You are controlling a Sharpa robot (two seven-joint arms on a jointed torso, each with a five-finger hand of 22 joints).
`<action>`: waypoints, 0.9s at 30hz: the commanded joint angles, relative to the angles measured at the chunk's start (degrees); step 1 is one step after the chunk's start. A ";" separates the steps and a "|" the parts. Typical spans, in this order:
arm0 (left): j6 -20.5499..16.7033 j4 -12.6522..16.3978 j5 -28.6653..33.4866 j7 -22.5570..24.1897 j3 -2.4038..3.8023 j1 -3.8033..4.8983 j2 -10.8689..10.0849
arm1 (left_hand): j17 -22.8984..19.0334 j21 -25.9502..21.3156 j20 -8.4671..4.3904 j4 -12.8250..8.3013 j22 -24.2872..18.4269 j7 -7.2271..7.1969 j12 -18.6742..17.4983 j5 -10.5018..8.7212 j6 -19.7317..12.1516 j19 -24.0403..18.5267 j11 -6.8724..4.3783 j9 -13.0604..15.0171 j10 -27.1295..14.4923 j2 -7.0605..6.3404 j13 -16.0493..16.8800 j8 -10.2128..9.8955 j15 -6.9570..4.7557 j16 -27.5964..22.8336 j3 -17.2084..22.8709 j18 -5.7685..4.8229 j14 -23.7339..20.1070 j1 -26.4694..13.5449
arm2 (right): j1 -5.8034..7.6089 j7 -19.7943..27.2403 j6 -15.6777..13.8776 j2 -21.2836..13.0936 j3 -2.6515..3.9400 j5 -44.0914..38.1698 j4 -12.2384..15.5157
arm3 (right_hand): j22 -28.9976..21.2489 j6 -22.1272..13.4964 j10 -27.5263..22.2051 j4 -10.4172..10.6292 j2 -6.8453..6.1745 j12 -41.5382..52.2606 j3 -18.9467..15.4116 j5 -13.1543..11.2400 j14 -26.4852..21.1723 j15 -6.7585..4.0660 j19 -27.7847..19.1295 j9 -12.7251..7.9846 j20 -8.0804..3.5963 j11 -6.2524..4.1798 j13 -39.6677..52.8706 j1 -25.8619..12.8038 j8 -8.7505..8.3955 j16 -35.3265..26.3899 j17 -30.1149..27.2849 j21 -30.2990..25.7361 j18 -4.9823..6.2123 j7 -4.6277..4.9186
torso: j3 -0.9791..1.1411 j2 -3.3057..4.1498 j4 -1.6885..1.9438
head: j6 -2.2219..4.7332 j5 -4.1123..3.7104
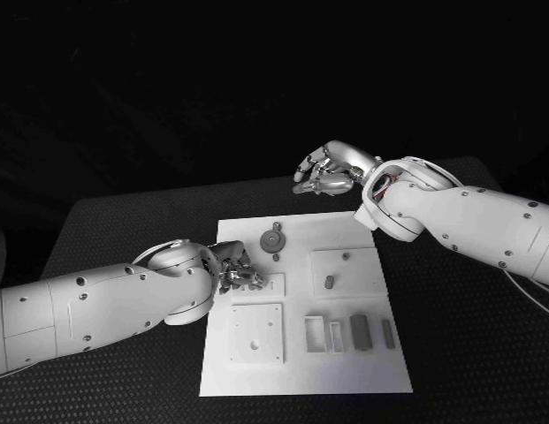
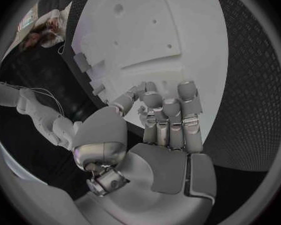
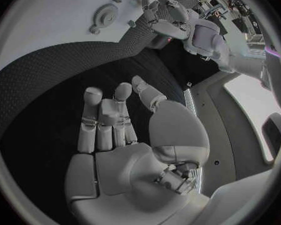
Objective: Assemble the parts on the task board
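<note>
The white task board [image 1: 302,353] lies in the middle of the black surface [image 1: 478,353], its long axis running from near to far. On it are several small grey parts: a round disc-shaped part [image 1: 271,239] near the far left corner, a short peg [image 1: 329,283] on a raised square plate at the middle right, and two upright bar-shaped parts [image 1: 361,333] in the near right area, their long sides also running near to far.

The left hand [image 1: 232,268] hovers at the board's left edge, level with the middle of the board, fingers curled in toward the palm. In the left wrist view the fingers [image 2: 170,120] are bent close together with nothing visible between them, so it looks closed and empty, though a very small part tucked inside cannot be ruled out. The round part lies just beyond and slightly right of this hand, close by.

The right hand [image 1: 329,170] is raised beyond the far edge of the board, clear of every part. The right wrist view shows its fingers [image 3: 106,120] partly curled and holding nothing.

The left hand is close to the round part, so a short reach forward and right looks like the natural next move, with the right hand about as near.
</note>
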 commanded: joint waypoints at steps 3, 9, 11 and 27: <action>-0.31 -0.11 -0.31 -0.08 0.00 -0.01 0.13 | -0.14 -0.27 -0.46 1.37 1.08 0.77 0.35 -0.62 0.26 0.04 -0.23 0.05 -0.28 -1.66 -0.11 -0.23 -0.55 0.27 0.01 0.93 -0.05 -0.71 | -0.03 0.38 0.53 0.01 0.03 0.11 0.06 | 0.81 -0.26 -0.37 0.16 0.04 -0.19 -0.24 -0.09 -0.18 0.15 0.01 0.09 -0.25 -0.01 0.08 -0.54 -0.21 -0.25 0.02 -0.27 0.75 0.02 | 0.02 0.02 0.00 | 0.02 0.00; -0.30 -0.08 -0.30 -0.19 0.00 -0.01 0.07 | -0.20 -0.31 -0.47 2.42 1.09 0.75 0.40 -1.21 0.29 0.03 -0.26 0.09 -0.30 -2.50 -0.14 -0.25 -0.57 0.33 0.04 0.98 -0.08 -0.96 | -0.03 0.40 0.55 0.01 0.03 0.11 0.09 | 0.81 -0.27 -0.38 0.17 0.04 -0.19 -0.25 -0.09 -0.18 0.15 0.01 0.09 -0.25 0.00 0.08 -0.56 -0.22 -0.25 0.02 -0.28 0.75 0.03 | 0.02 0.01 0.01 | 0.02 0.00; -0.32 -0.06 -0.30 -0.18 0.00 -0.01 0.06 | -0.21 -0.31 -0.47 2.57 1.10 0.73 0.41 -1.26 0.33 0.03 -0.27 0.11 -0.31 -2.67 -0.15 -0.23 -0.58 0.34 0.05 0.99 -0.08 -0.96 | -0.03 0.40 0.54 0.00 0.03 0.12 0.09 | 0.81 -0.28 -0.38 0.16 0.04 -0.19 -0.25 -0.08 -0.18 0.15 0.01 0.09 -0.25 0.00 0.08 -0.56 -0.22 -0.26 0.02 -0.28 0.75 0.03 | 0.01 0.01 -0.01 | 0.01 0.00; -0.57 -0.03 -0.31 -0.18 0.00 0.00 0.08 | -0.23 -0.30 -0.48 3.16 1.13 0.71 0.49 -1.52 0.32 0.07 -0.31 0.16 -0.30 -3.43 -0.16 -0.24 -0.63 0.44 0.07 1.04 -0.09 -0.86 | -0.03 0.39 0.52 -0.05 0.03 0.15 0.15 | 0.81 -0.29 -0.38 0.18 0.03 -0.20 -0.25 -0.09 -0.19 0.16 0.01 0.12 -0.24 0.00 0.09 -0.59 -0.24 -0.27 0.02 -0.30 0.75 0.04 | -0.01 -0.01 0.02 | -0.02 -0.06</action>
